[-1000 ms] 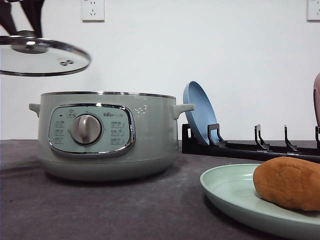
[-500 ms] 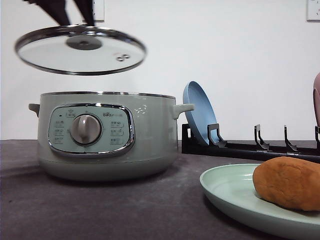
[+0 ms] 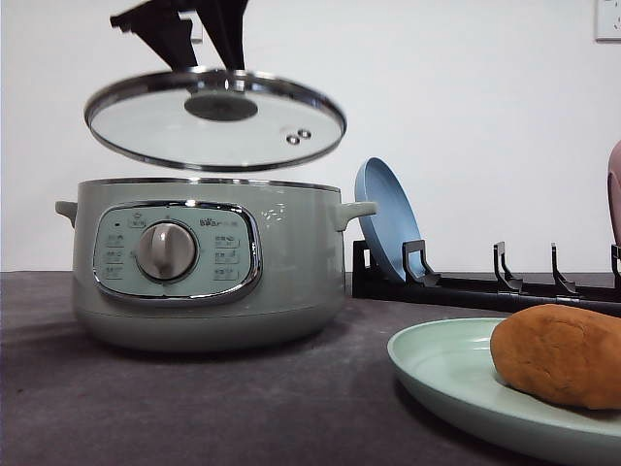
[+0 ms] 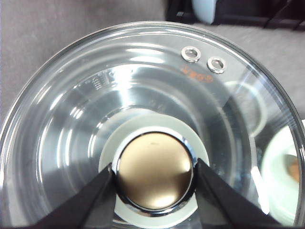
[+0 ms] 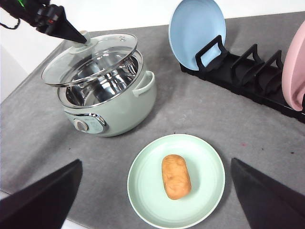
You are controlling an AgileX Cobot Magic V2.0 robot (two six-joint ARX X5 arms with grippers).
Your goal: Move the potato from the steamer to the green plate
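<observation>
Potato [image 5: 176, 176] lies on its side in the middle of the green plate [image 5: 202, 152], which sits on the grey table [image 5: 200, 105] near its front edge, right of the steamer [image 5: 112, 102]. The steamer stands toward the left side of the table, its dial facing the front edge, and its steel inside looks empty, though the lid partly covers it. The glass lid [image 3: 215, 121] hangs tilted just above the steamer rim, apart from it. The left gripper [image 4: 155, 174] pinches the lid knob [image 4: 155, 176] from both sides, its fingers [image 4: 90, 200] pressed against the chrome cap. The right gripper [image 5: 157, 195] is spread wide above the plate, holding nothing. Behind, along the back right of the table, a black rack [image 5: 248, 78] carries a blue plate [image 5: 195, 26] upright and a pink plate [image 5: 294, 67] at its far end.
</observation>
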